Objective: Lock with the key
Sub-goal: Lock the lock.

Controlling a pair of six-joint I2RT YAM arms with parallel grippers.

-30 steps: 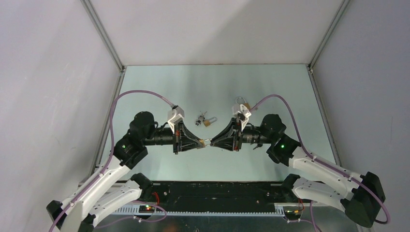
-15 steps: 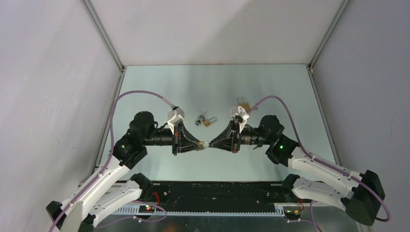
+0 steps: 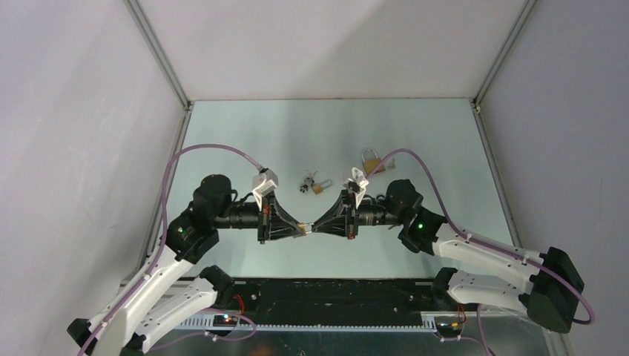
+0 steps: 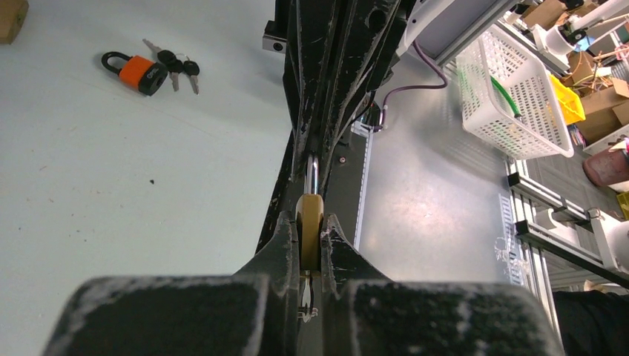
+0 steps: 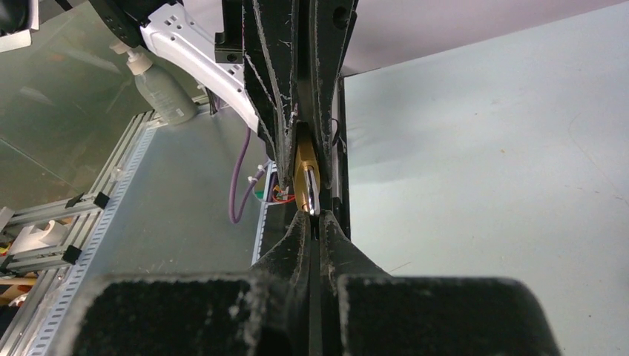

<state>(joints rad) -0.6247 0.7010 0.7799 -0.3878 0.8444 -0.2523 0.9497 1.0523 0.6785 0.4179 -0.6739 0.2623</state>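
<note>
A small brass padlock (image 4: 309,236) is held above the table between my two grippers. My left gripper (image 4: 309,221) is shut on its brass body. A thin key (image 4: 306,298) hangs from the body's underside, between the fingers. The steel shackle (image 4: 312,172) points away into my right gripper (image 5: 312,219), which is shut on the shackle's end. In the right wrist view the brass body (image 5: 303,172) sits between the left fingers. In the top view the two grippers meet tip to tip at the padlock (image 3: 305,226), with the left gripper (image 3: 296,225) and the right gripper (image 3: 317,225) on either side.
An orange padlock (image 4: 139,73) with a bunch of keys (image 4: 176,64) lies on the table under the right arm, which mostly hides it in the top view (image 3: 317,187). Another brass padlock (image 3: 371,160) lies further back right. A white basket (image 4: 515,96) stands off the table.
Both arms have shifted together to the left and a little toward the near edge, keeping the padlock held between them.
</note>
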